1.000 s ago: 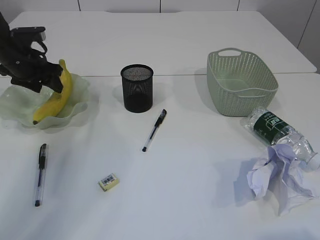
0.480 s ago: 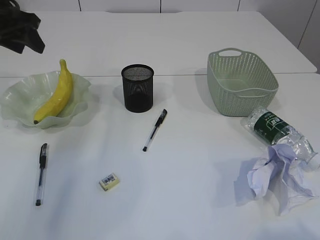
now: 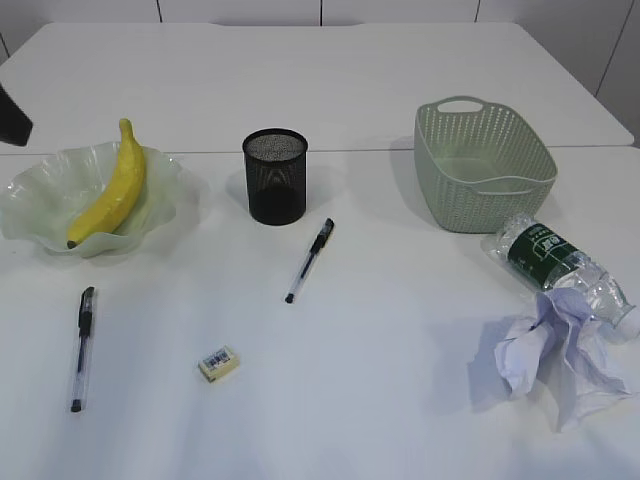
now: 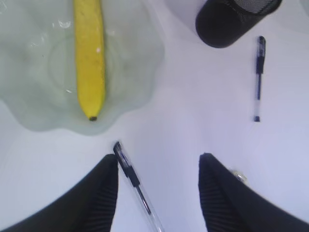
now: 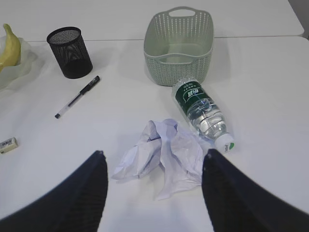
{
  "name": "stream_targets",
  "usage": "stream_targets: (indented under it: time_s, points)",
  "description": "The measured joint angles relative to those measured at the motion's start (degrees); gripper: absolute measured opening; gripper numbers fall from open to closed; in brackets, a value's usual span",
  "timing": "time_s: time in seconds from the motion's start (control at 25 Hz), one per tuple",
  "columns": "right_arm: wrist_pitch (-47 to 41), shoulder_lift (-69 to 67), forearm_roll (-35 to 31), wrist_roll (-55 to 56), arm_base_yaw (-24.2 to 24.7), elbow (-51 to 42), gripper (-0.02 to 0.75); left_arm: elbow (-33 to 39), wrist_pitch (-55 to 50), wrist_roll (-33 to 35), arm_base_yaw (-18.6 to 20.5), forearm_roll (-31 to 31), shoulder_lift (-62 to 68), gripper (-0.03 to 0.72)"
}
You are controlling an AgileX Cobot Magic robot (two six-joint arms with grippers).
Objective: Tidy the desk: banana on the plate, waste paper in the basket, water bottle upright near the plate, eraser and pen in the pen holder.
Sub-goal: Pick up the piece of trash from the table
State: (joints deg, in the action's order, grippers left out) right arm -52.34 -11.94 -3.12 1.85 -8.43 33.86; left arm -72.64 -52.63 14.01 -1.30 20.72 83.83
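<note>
Where the plain white bench (image 3: 400,60) runs back to its far edge, a thin seam crosses it and the surface is smooth and matte, with wide bare room along the near edge's middle. Toward the right edge stands the sage-green woven plastic basket (image 3: 484,162), a rounded rectangle with cut-out handles. Near the left edge sits the translucent pale-green plate (image 3: 40,195) with a ruffled rim, the curved yellow banana (image 3: 111,194) lying in it. Crumpled white waste paper (image 3: 553,360) rests by the near right corner, touching the clear, green-labelled water bottle (image 3: 558,270) lying on its side just behind it. Mid-bench stands the black mesh pen holder (image 3: 275,176), one black-capped clear pen (image 3: 308,260) just in front, another pen (image 3: 80,348) near the left edge. The tiny pale-yellow eraser (image 3: 218,362) lies between them, nearer the front. Left fingers (image 4: 158,193) and right fingers (image 5: 152,193) both stand apart, holding nothing.
</note>
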Motion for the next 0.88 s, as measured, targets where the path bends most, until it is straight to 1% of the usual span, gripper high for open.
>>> stream_targets:
  time_s: [0.04,0.2,0.36,0.52,0.6,0.76,0.88]
  points:
    - [0.1,0.0,0.0,0.0,0.0,0.0,0.461,3.5,0.8,0.0,0.0,0.1,-3.5,0.382]
    - [0.1,0.0,0.0,0.0,0.0,0.0,0.461,12.5,1.1,-0.4,0.0,-1.5,-16.5,0.382]
    - [0.6,-0.3,-0.2,0.0,0.0,0.0,0.461,18.3,-0.9,-6.7,0.0,-7.3,-29.2,0.382]
    - [-0.6,-3.9,-3.2,-0.5,0.0,1.6,0.461,19.8,-3.4,-11.0,0.0,-14.3,-39.4,0.382]
    - [-2.6,-7.9,-4.8,-1.8,0.0,3.7,0.461,19.9,-6.2,-12.8,0.0,-16.0,-41.5,0.382]
    - [-5.0,-16.4,-5.2,-1.8,0.0,9.9,0.461,20.1,-9.9,-14.5,0.0,-16.3,-41.9,0.382]
    - [-5.4,-22.4,-5.5,-1.0,0.0,13.7,0.461,20.1,-11.2,-14.8,0.0,-14.6,-41.9,0.382]
